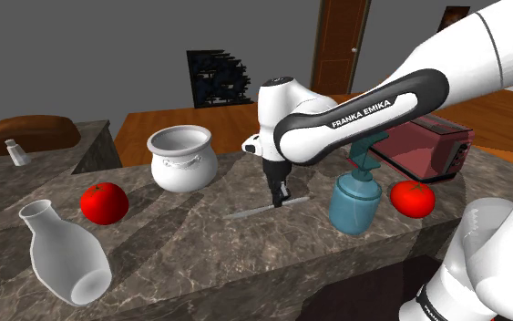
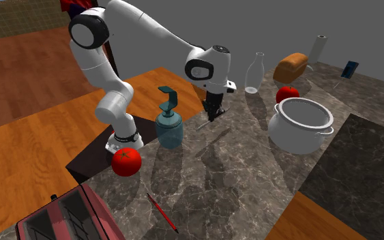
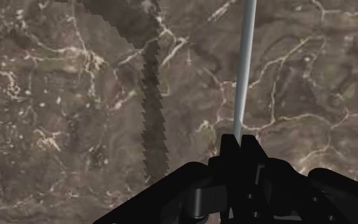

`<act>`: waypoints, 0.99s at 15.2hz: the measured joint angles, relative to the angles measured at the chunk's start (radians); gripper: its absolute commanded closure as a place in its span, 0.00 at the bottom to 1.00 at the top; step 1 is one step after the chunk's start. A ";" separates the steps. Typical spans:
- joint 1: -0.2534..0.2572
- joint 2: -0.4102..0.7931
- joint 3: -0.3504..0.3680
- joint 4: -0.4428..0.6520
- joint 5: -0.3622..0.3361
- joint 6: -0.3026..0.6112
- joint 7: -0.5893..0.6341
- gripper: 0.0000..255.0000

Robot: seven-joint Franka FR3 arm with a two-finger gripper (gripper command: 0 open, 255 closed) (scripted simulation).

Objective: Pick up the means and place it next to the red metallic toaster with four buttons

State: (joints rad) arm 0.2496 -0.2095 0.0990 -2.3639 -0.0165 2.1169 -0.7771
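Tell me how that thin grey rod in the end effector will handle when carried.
The thin grey rod looks stiff: it runs straight out from the end effector without sagging. So slender, it is probably light. Its smooth, narrow shape might let it pivot in the grip.

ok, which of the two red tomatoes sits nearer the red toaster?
The round red tomato beside the teal soap dispenser, close by the boxy red toaster. The other red tomato lies across the counter, by the white two-handled pot.
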 measured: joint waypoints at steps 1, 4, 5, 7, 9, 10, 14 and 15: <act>0.001 -0.007 0.001 0.008 0.001 -0.015 0.001 1.00; 0.002 -0.022 0.000 0.035 0.003 -0.057 -0.001 1.00; 0.001 -0.030 -0.001 0.041 0.004 -0.071 -0.003 1.00; 0.000 -0.040 -0.003 0.058 0.004 -0.098 -0.006 1.00; 0.001 -0.046 -0.003 0.079 0.005 -0.125 -0.007 1.00; 0.000 -0.050 -0.004 0.088 0.005 -0.138 -0.009 1.00; 0.001 -0.065 -0.004 0.127 0.007 -0.192 -0.010 1.00; 0.001 -0.065 -0.004 0.143 0.007 -0.208 -0.010 1.00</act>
State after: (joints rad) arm 0.2506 -0.2744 0.0954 -2.2204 -0.0095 1.9089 -0.7867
